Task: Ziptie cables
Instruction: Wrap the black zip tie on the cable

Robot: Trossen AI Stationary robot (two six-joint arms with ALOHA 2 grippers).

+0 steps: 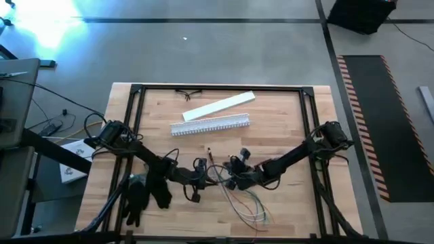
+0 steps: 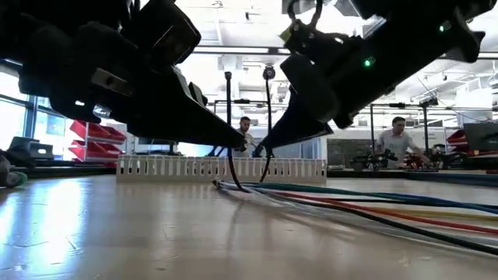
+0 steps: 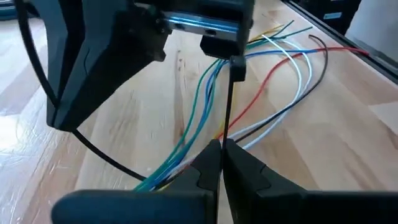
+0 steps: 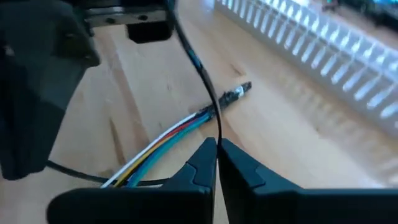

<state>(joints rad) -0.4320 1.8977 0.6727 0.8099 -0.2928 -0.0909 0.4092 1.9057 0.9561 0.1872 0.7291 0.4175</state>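
Both tools meet mid-surface over the bundle of thin coloured cables [image 1: 237, 193], which lies between and just below them, long axis running from the tips toward the surface's near edge, ends fanning apart. Left tool [image 3: 221, 155] and right tool [image 4: 217, 152] are each pinched closed on the thin black ziptie strap [image 4: 202, 74]. Both arms are equally near.

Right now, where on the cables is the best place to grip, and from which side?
Grip the cables where the strands lie bunched flat on the table, not at the fanned loose ends. Come from above, closing across the bundle.
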